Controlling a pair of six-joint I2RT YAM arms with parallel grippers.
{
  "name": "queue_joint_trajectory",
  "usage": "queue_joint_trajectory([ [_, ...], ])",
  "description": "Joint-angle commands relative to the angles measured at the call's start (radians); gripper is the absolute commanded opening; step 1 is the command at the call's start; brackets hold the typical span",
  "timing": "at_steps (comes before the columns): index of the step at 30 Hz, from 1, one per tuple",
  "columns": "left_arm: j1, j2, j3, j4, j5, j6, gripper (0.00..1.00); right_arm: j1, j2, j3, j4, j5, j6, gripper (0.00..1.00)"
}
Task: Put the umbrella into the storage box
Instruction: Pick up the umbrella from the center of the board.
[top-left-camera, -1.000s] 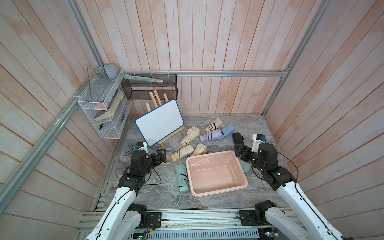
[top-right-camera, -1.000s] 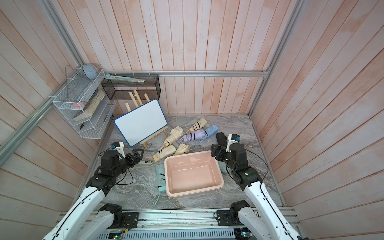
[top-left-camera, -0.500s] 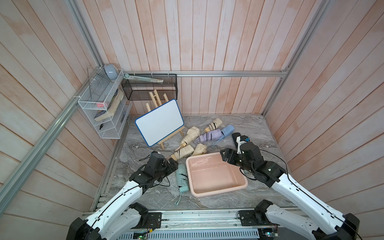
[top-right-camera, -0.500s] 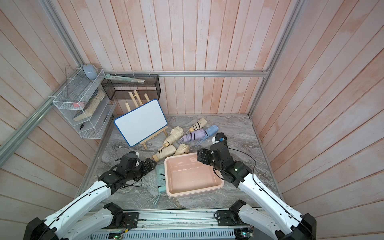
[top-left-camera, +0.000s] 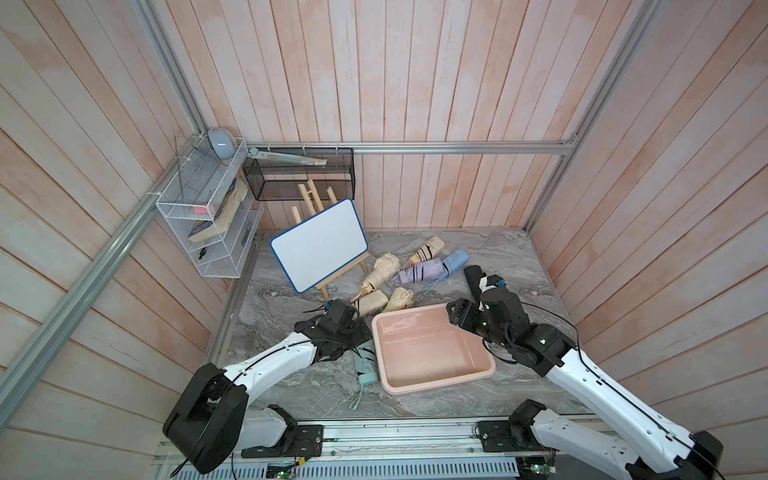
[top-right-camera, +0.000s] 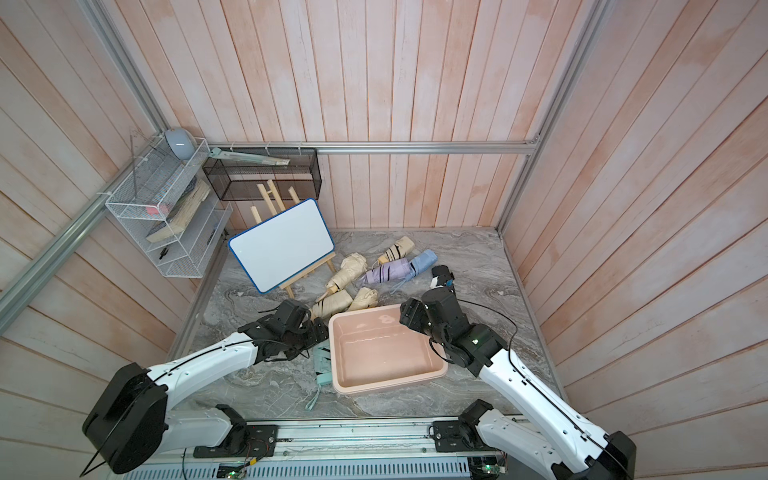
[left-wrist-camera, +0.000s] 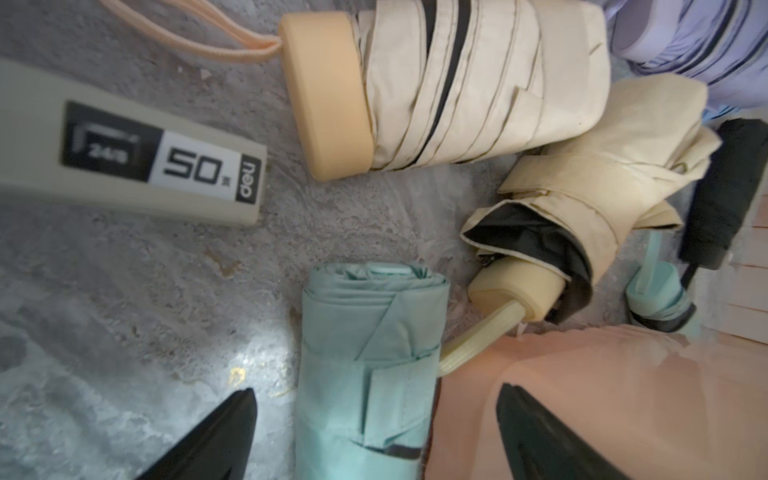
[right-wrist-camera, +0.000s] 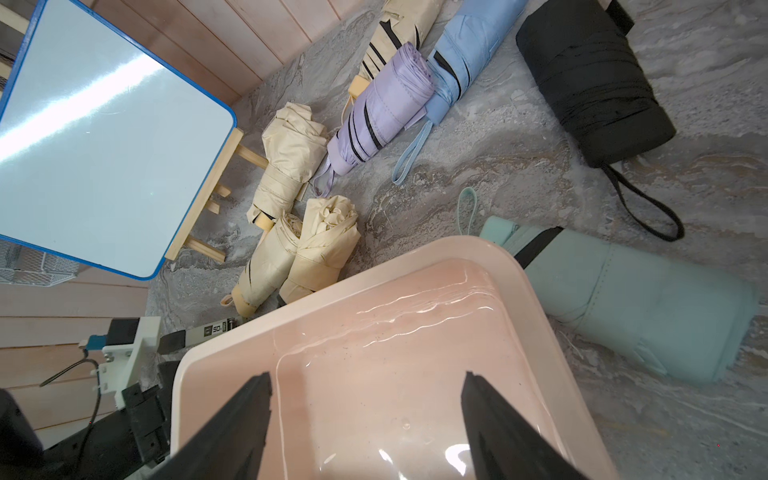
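Closest to me, the mint umbrella (left-wrist-camera: 374, 324) lies on the table (top-left-camera: 291, 386) right against the left wall of the box (top-left-camera: 440, 380), outside it, with its strap trailing toward my side. My left gripper (left-wrist-camera: 376, 388) hangs low over it, fingers spread wide, one on either side of the roll and nothing pinched between them. I can't tell whether either finger touches the fabric.

My right gripper (right-wrist-camera: 365, 376) hovers over the far right part of the box, jaws apart and holding nothing. A second mint umbrella (right-wrist-camera: 644, 303) lies just beside the box's right wall.

Just past the box's far left corner, two cream umbrellas (top-left-camera: 370, 301) lie side by side, and the nearer one's strap reaches the box rim. A stapler (left-wrist-camera: 124, 153) sits on the table left of them.

Further back there is a third cream one (top-left-camera: 384, 270), then a lilac umbrella (top-left-camera: 419, 270) pressed against a blue umbrella (top-left-camera: 455, 259), with a striped cream one (top-left-camera: 430, 247) behind them. A black umbrella (right-wrist-camera: 594, 91) lies off to their right.

Far left, a whiteboard (top-left-camera: 320, 245) leans on an easel (top-left-camera: 336, 276). On the walls beyond hang a rack (top-left-camera: 203, 232) and a basket (top-left-camera: 299, 178)
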Motion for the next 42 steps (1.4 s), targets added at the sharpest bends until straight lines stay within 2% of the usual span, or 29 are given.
queue_joint_trajectory([
  [1,-0.006,0.068,0.059,-0.003,-0.031,0.054,0.96,0.008,-0.016,0.009,-0.040,0.033,0.019,0.78],
  [12,-0.034,0.200,0.119,-0.027,-0.068,0.108,0.92,0.006,-0.011,0.005,-0.038,0.036,0.032,0.78],
  [19,-0.059,0.330,0.217,-0.151,-0.138,0.147,0.87,0.008,-0.008,0.004,-0.032,0.039,0.038,0.77],
  [23,-0.071,0.375,0.245,-0.176,-0.156,0.167,0.79,0.008,-0.009,0.005,-0.031,0.043,0.042,0.77],
  [32,-0.072,0.354,0.239,-0.180,-0.166,0.163,0.49,0.007,-0.010,0.005,-0.031,0.042,0.049,0.77],
  [37,-0.072,0.299,0.239,-0.213,-0.198,0.137,0.36,0.007,-0.008,0.023,-0.037,0.049,0.036,0.77],
  [42,-0.071,0.165,0.209,-0.258,-0.246,0.084,0.31,0.007,-0.025,0.044,-0.045,0.081,0.012,0.77],
])
